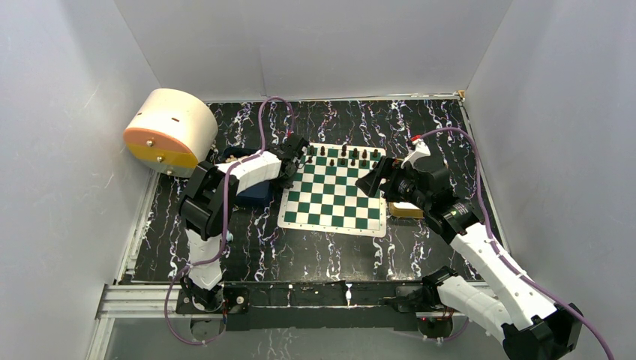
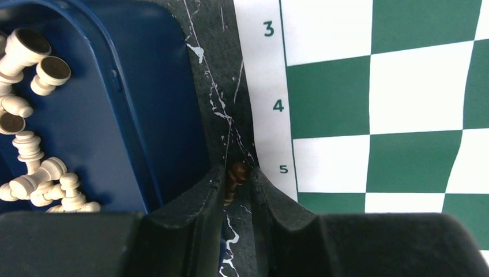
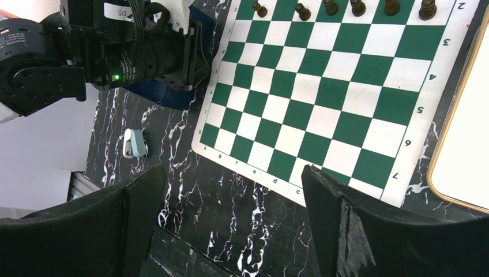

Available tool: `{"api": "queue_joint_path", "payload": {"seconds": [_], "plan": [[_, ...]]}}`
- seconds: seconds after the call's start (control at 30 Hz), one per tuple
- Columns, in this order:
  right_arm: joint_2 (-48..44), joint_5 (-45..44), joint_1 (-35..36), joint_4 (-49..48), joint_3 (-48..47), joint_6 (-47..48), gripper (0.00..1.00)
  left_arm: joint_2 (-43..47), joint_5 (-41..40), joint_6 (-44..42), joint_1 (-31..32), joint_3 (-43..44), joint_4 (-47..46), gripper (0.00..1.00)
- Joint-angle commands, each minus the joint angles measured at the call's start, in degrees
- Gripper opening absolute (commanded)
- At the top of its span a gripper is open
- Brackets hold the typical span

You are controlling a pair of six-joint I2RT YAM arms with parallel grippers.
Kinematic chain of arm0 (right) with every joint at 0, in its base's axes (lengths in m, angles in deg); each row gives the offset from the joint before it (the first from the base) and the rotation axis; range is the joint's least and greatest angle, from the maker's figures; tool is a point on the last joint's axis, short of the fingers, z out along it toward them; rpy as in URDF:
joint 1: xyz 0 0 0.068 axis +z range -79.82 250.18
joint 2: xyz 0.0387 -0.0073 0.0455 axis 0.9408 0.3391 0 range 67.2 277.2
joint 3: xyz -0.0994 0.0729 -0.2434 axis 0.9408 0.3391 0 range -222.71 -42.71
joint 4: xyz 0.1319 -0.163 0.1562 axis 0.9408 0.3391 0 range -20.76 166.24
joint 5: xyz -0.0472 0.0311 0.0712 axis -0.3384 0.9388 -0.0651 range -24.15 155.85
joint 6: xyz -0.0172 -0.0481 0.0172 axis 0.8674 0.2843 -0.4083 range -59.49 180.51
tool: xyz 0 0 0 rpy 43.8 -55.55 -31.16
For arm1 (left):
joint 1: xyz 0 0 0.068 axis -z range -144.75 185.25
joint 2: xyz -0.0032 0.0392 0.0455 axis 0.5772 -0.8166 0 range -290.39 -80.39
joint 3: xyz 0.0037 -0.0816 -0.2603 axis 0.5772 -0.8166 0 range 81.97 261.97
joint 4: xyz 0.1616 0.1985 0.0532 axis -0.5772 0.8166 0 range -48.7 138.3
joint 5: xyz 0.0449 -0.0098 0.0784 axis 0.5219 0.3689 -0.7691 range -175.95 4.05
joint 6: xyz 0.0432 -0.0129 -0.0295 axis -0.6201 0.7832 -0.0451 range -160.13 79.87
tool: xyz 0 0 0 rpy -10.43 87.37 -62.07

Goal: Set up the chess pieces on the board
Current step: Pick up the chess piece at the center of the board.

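Observation:
The green and white board point(image 1: 334, 191) lies mid-table; it also shows in the left wrist view point(image 2: 375, 104) and the right wrist view point(image 3: 323, 92). Several dark chess pieces point(image 1: 343, 156) stand along its far rows, seen too in the right wrist view point(image 3: 357, 8). My left gripper point(image 1: 294, 159) is part open around one dark chess piece point(image 2: 235, 180), not yet gripped, at the black table strip beside the board's left border near the "5". My right gripper point(image 1: 373, 182) is open and empty point(image 3: 233, 190), hovering above the board's right part.
A blue tray point(image 2: 104, 115) with several white pieces point(image 2: 34, 63) sits left of the board. A gold-rimmed tin tray point(image 3: 467, 150) lies right of the board. A cream and orange cylinder point(image 1: 169, 131) stands far left. A small pale object point(image 3: 134, 143) lies on the table.

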Motion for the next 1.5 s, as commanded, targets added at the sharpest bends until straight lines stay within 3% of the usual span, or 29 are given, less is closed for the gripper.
{"api": "queue_joint_path", "payload": {"seconds": [0.0,0.3,0.67,1.17,1.47], "plan": [[-0.8,-0.3,0.2,-1.5,-0.1,0.2,0.96,0.6,-0.6,0.7,-0.1,-1.2,1.5,0.21],[-0.9,-0.2,0.2,-2.0,0.5,-0.3,0.96,1.3,1.7,0.5,-0.1,-1.3,3.9,0.26],[-1.8,-0.7,0.3,-1.5,0.7,-0.3,0.97,-0.9,4.0,-0.9,-0.1,0.5,5.4,0.11],[-2.3,-1.7,0.2,-0.7,0.0,0.2,0.96,-1.9,6.2,-2.3,-0.1,9.8,9.2,0.13],[-2.6,-1.5,0.2,-1.1,0.8,0.1,0.97,1.9,8.2,-6.3,-0.1,9.6,9.3,0.13]]}}
